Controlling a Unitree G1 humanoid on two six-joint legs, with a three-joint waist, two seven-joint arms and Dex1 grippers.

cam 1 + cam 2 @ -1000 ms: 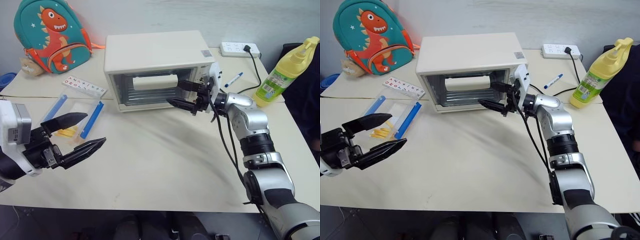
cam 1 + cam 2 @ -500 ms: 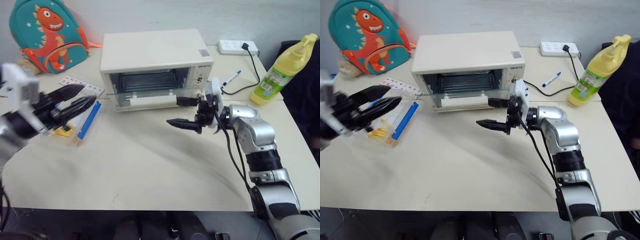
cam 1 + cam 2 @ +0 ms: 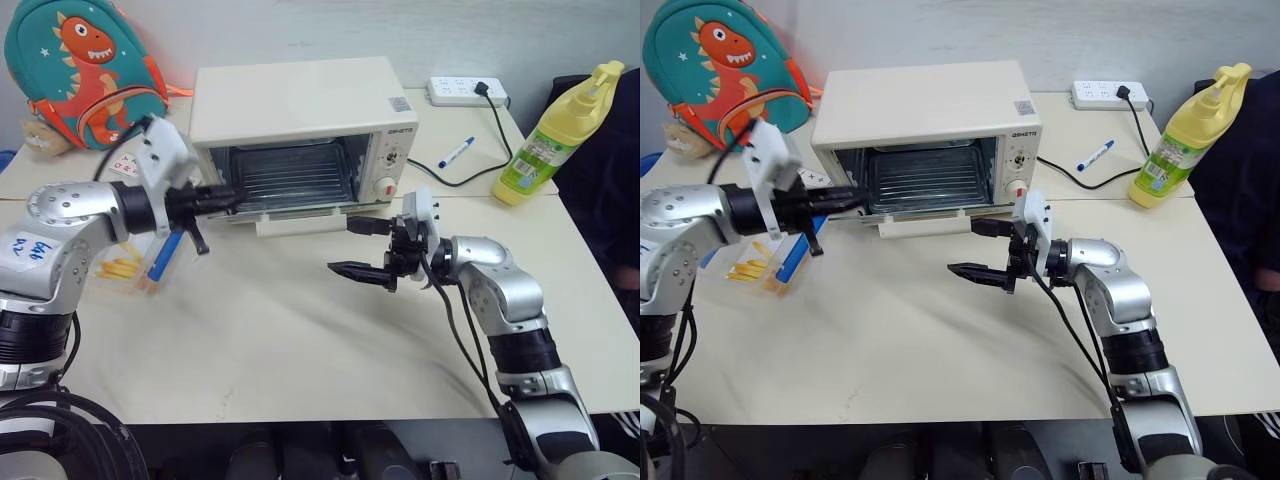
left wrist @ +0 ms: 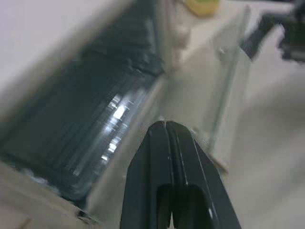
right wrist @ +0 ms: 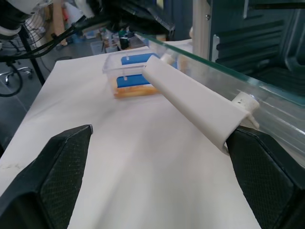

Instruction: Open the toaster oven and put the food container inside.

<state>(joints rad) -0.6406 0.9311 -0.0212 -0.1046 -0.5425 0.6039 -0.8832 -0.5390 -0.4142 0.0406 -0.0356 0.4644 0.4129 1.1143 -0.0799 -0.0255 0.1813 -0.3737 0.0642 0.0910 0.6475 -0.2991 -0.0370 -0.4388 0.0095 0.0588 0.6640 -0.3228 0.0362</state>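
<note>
The cream-white toaster oven (image 3: 300, 105) stands at the back of the table with its glass door dropped open, the white handle (image 3: 300, 222) facing me and the wire rack showing inside. My left gripper (image 3: 232, 193) is shut on nothing, its tip at the oven's left front corner. My right gripper (image 3: 341, 247) is open just in front of the door handle (image 5: 195, 102), its upper finger touching the handle's right end. The clear food container (image 3: 760, 268), with blue strips and yellow sticks, lies on the table left of the oven, partly hidden behind my left arm.
A dinosaur backpack (image 3: 85, 65) leans at the back left. A yellow-green bottle (image 3: 560, 130), a power strip (image 3: 468, 92) with its cable and a blue marker (image 3: 460, 152) sit at the back right. The table's front half is bare.
My left arm swung in from the table's left side to the oven's left corner and its fingers closed. The oven door came down partway while my right gripper drew back and lower, staying open.
</note>
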